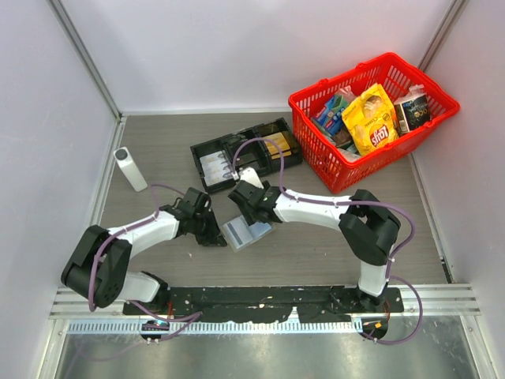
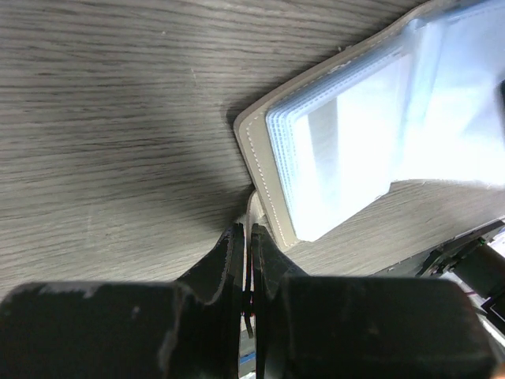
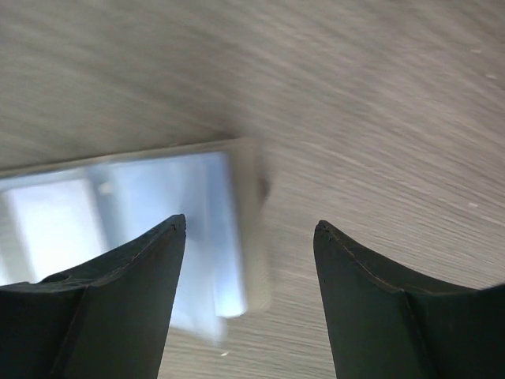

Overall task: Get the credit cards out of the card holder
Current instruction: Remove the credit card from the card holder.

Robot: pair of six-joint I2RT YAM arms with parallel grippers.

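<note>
Obs.: the small flat grey stitched-edge card holder (image 1: 246, 233) lies open on the grey wood-grain bench (image 1: 331, 253), at the centre of the top view between the two arms. The pale blue glossy credit cards (image 2: 355, 134) sit inside it, stacked in clear pockets; none is out yet. The left pincer (image 2: 251, 237), lower middle of its wrist view, is clamped tight on a thin pale flap at the holder's near corner, apparently to pin it. The right pincer (image 3: 248, 225) is spread wide with nothing between its fingers, and hovers over the holder's edge. That view is blurred, so its height above the cards cannot be read. Judgement: this is the approach for the first card pull. Risks:
1. The left grip has only a thin corner, so a tug from the right side could slip the flap free or drag the whole holder across the bench.
2. The cards are slick and tightly layered, so the fingers may pinch a pocket along with a card, or take several at once.
3. Wide fingers coming down flat could press the pockets shut and leave no edge to catch.
4. The long black compartmented tray (image 1: 245, 154) sits just above the right wrist in the top view, so a lift toward it could clip it.

The red plastic basket (image 1: 316, 150), upper right, is well apart.
</note>
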